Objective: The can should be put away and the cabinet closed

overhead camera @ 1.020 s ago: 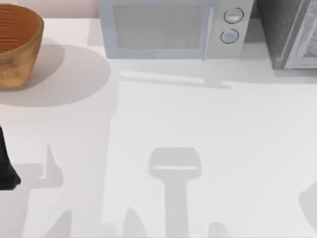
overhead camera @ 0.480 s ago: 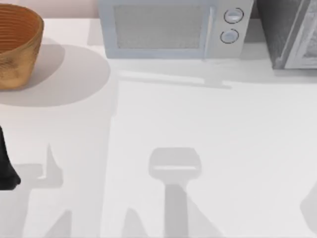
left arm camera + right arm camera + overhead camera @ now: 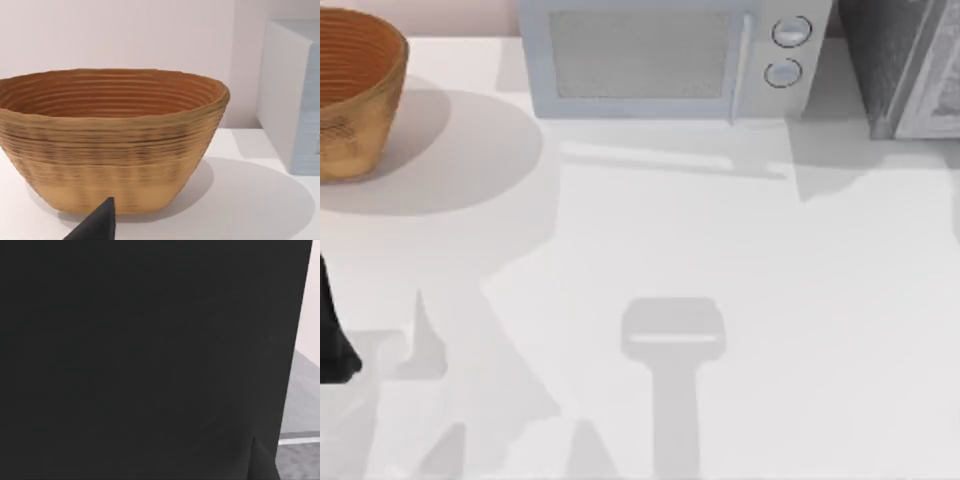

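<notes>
The can is out of view. The cabinet is a grey speckled box at the table's back right corner, with a paler panel on its right part; I cannot tell whether it stands open. My left arm is a dark shape at the table's left edge, parked. In the left wrist view one dark fingertip points toward the woven brown basket, a short way off from it. The right wrist view is dark.
A pale microwave stands at the back centre, its door shut and two round knobs on its right side. The basket sits at the back left. Soft shadows lie across the white table.
Shadows on the table have shifted: a new one spreads below the cabinet at the right, and the one at the lower left has widened. The left arm has not moved.
</notes>
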`<action>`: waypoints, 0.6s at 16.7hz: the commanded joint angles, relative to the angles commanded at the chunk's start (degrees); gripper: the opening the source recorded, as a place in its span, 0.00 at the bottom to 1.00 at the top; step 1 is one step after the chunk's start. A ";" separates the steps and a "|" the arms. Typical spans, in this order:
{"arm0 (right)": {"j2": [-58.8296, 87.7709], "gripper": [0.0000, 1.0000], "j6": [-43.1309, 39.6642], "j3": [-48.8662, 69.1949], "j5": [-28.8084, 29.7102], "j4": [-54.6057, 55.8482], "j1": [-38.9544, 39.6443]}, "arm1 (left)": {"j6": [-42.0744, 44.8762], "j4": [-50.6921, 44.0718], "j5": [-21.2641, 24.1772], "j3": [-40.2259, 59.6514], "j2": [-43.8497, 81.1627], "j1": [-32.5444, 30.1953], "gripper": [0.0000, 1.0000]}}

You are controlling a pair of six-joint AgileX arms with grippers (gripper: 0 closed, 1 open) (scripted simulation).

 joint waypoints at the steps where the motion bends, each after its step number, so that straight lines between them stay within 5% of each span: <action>1: -0.27 1.00 0.04 -0.27 5.27 -0.17 5.30 | 0.00 0.00 0.00 0.00 0.00 0.00 1.00; 6: -1.92 1.00 0.26 -2.06 26.35 -0.71 26.55 | 0.00 0.00 0.00 0.00 0.00 0.00 1.00; 10: -2.73 1.00 0.35 -2.94 33.05 -0.84 33.26 | 0.00 0.00 0.00 0.00 0.00 0.00 1.00</action>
